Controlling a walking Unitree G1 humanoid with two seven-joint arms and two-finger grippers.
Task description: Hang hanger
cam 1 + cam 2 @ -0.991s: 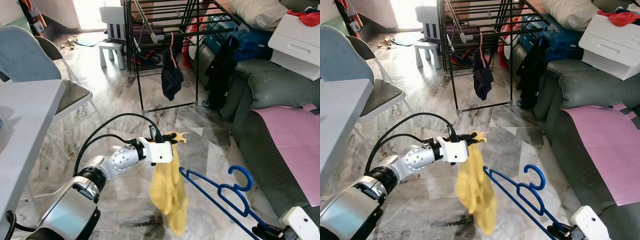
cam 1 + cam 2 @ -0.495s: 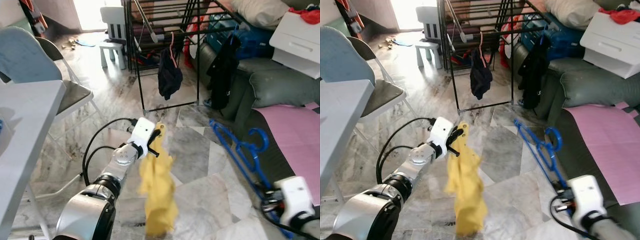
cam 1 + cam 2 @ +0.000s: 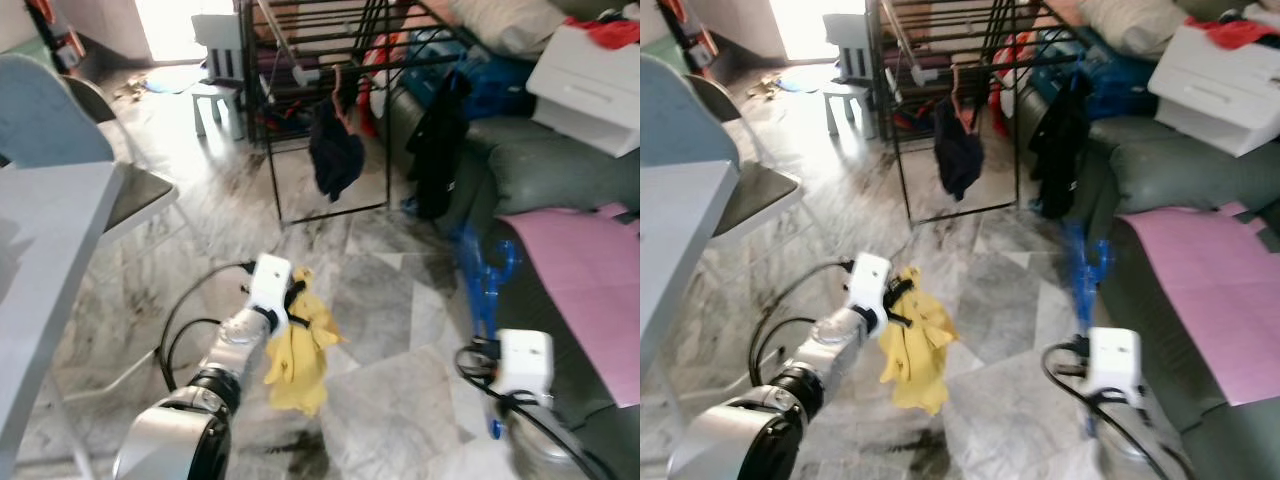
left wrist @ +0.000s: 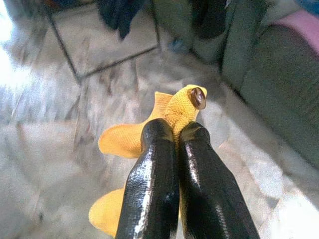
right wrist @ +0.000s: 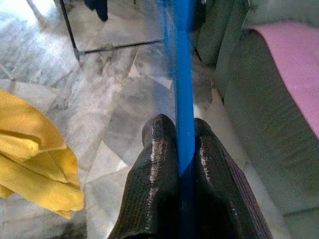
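Observation:
My left gripper (image 4: 175,130) is shut on the top of a yellow garment (image 3: 298,352), which hangs bunched above the marble floor in front of me. My right gripper (image 5: 182,133) is shut on a blue plastic hanger (image 5: 180,55). The hanger (image 3: 481,272) stands nearly upright and edge-on, blurred, beside the grey sofa on my right. The garment and the hanger are apart, with floor between them. The black drying rack (image 3: 312,55) stands farther ahead, with a dark garment (image 3: 335,155) hanging on it.
A grey sofa (image 3: 565,180) with a pink sheet (image 3: 592,292) runs along the right, dark clothes draped at its far end. A white table (image 3: 45,270) and a folding chair (image 3: 118,190) stand on the left. A white stool (image 3: 215,55) is beside the rack.
My right gripper has swung the blue hanger from slanting across the floor to nearly upright. The yellow garment has gathered into a shorter bunch under my left gripper. The view has shifted slightly.

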